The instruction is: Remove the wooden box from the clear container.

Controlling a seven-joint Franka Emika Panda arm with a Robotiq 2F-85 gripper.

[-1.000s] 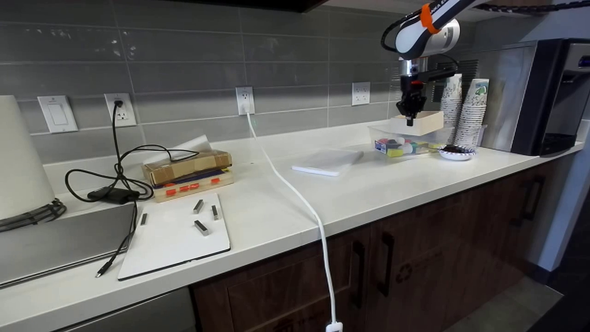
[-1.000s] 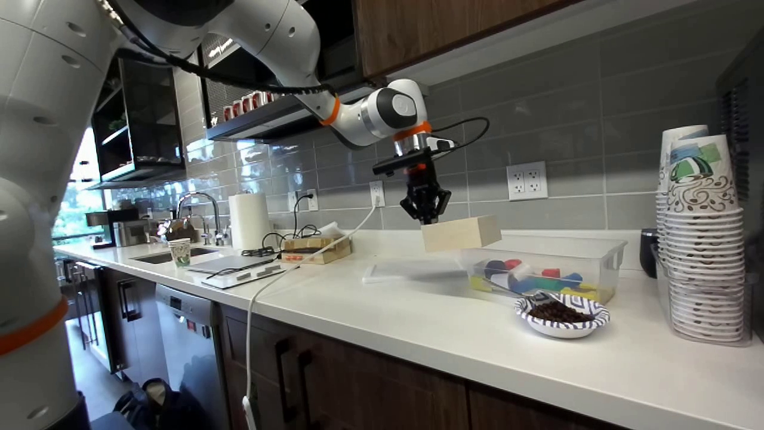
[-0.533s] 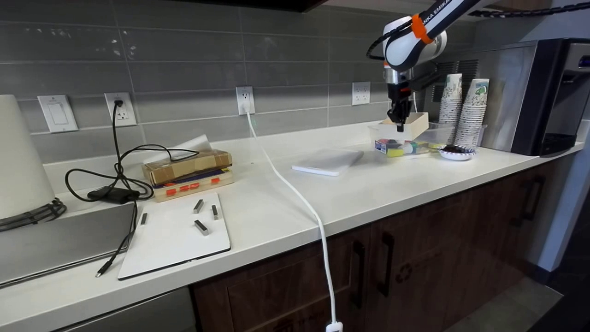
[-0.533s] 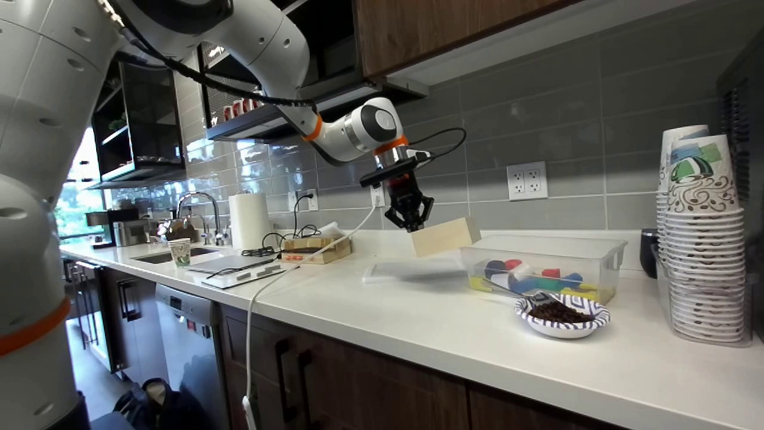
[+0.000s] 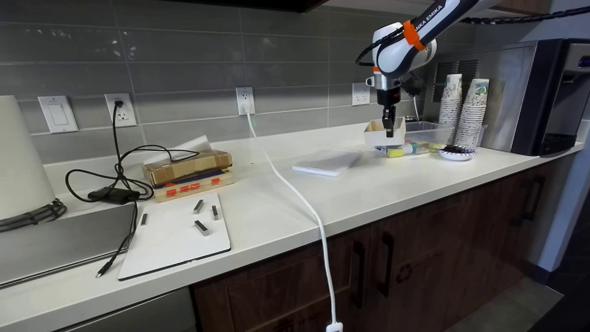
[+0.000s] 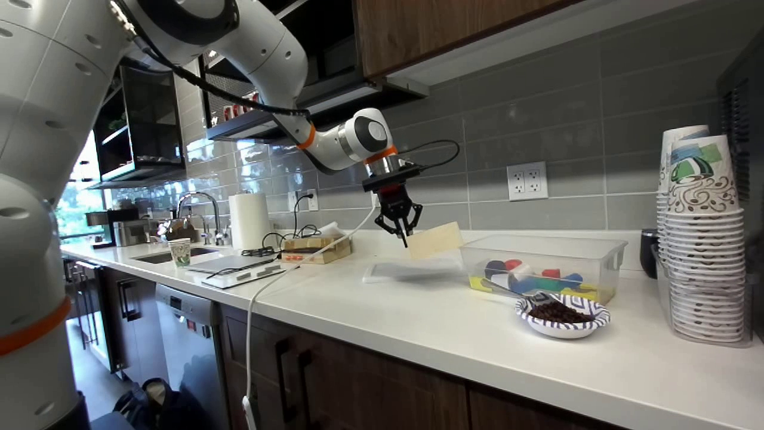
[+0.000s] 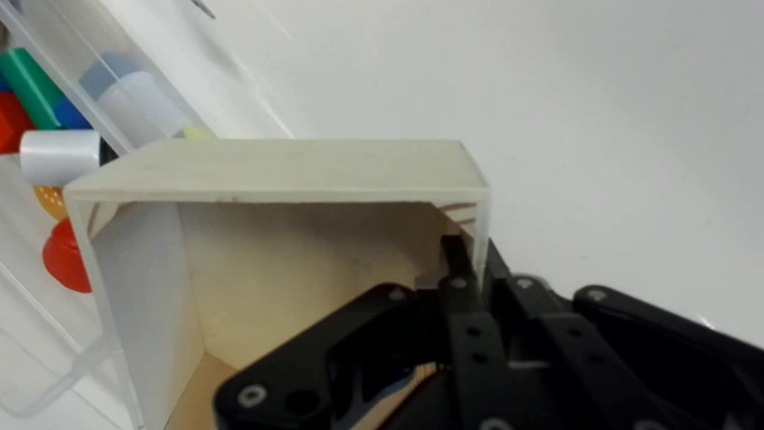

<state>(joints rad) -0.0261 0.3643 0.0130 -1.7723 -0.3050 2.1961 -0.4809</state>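
The wooden box is a pale, open, thin-walled box (image 5: 374, 138), also in the other views (image 6: 436, 240) (image 7: 274, 170). My gripper (image 5: 390, 134) is shut on one of its side walls: in the wrist view (image 7: 475, 248) a finger stands inside the box and another outside that wall. In an exterior view the gripper (image 6: 406, 242) holds the box tilted in the air, beside the end of the clear container (image 6: 613, 272) at about rim height. The container (image 5: 431, 131) holds several coloured pieces. In the wrist view its wall (image 7: 65, 83) lies left of the box.
A flat translucent lid (image 5: 328, 162) lies on the counter near the box. A patterned bowl (image 6: 561, 329) with dark contents and a spoon stands before the container. Stacked paper cups (image 6: 707, 275) stand beyond. A white cable (image 5: 295, 193) crosses the counter.
The gripper has carried the box sideways, away from above the container toward the lid side, and a little lower. The gripper and box have also turned. The container has stayed put.
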